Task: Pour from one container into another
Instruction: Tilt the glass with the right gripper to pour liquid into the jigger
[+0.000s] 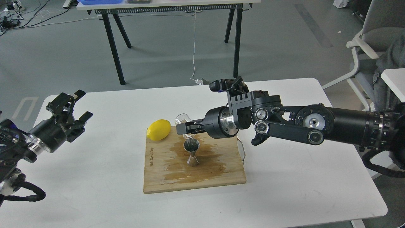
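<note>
The steel hourglass jigger (191,153) stands upright on the wet wooden board (164,177). Just above and behind its mouth hangs the small clear glass cup (182,120), tilted, with my right gripper (183,128) shut on it. The right arm reaches in from the right edge. My left gripper (77,106) hovers open over the table's left side, far from the board, with nothing between its fingers.
A yellow lemon (158,129) lies at the board's far left corner, close to the cup. The white table (95,174) ends at front and right. A black-legged table (117,47) and a chair (373,41) stand beyond.
</note>
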Motion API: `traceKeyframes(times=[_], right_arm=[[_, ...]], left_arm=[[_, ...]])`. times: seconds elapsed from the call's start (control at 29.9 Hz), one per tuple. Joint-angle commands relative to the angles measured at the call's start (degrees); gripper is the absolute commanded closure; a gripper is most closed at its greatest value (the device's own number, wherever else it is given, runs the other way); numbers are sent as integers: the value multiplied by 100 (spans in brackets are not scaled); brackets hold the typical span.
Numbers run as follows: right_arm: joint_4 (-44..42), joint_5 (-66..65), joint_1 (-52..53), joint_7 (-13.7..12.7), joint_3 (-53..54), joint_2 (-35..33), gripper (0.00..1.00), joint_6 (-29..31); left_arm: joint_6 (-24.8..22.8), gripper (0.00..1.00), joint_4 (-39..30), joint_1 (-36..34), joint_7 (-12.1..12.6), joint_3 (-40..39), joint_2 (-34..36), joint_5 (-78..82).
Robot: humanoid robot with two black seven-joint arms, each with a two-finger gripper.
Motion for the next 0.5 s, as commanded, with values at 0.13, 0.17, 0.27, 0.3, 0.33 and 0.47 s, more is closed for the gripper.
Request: traceKeyframes(times=[0.13,0.17,0.27,0.3,0.33,0.47], right_arm=[[21,-287,1,120,-25,-30,85,-10],[21,-295,1,138,-25,-30,85,-1],[21,-366,1,147,-25,-30,85,-10],[21,-375,1,155,-25,-30,85,-10],[21,-392,1,182,-25,-30,85,-10],[21,-427,1,261,-25,-30,85,-9]], left_arm=[[0,1,0,0,0,0,-7,-2],[0,1,0,0,0,0,-7,-2],[0,1,0,0,0,0,2,-2],[0,1,0,0,0,0,2,-2],[0,1,0,0,0,0,2,-2],[0,1,0,0,0,0,-7,-2]])
